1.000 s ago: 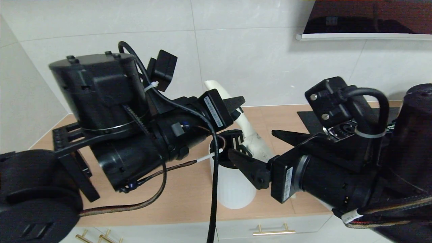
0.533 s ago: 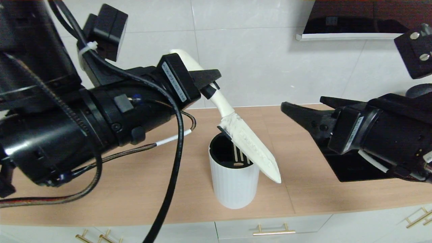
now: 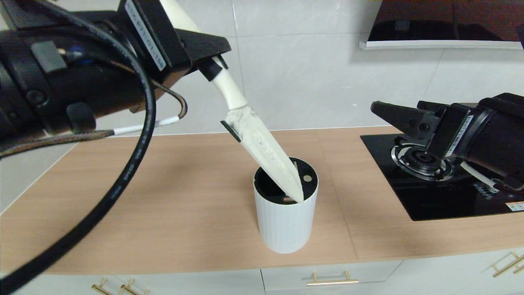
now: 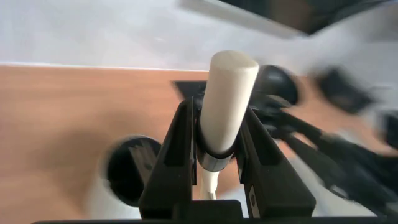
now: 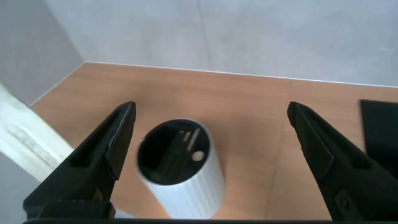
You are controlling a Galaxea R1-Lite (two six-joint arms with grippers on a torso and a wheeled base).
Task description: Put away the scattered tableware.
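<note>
My left gripper is high at the left, shut on the cream handle of a white knife. The blade slants down to the right, its tip over the mouth of the white ribbed holder on the wooden counter. In the left wrist view the knife handle stands clamped between the fingers, with the holder below. My right gripper hangs open at the right, above the stove, with nothing in it. In the right wrist view the holder shows a slotted insert inside, between the open fingers.
A black gas stove is set into the counter at the right. A dark range hood hangs on the tiled wall above it. Bare wooden counter lies left of the holder. Drawers with gold handles sit below the front edge.
My left arm has risen and swung left, carrying the knife so its tip now hangs over the holder's mouth. My right arm has pulled back to the right, away from the holder.
</note>
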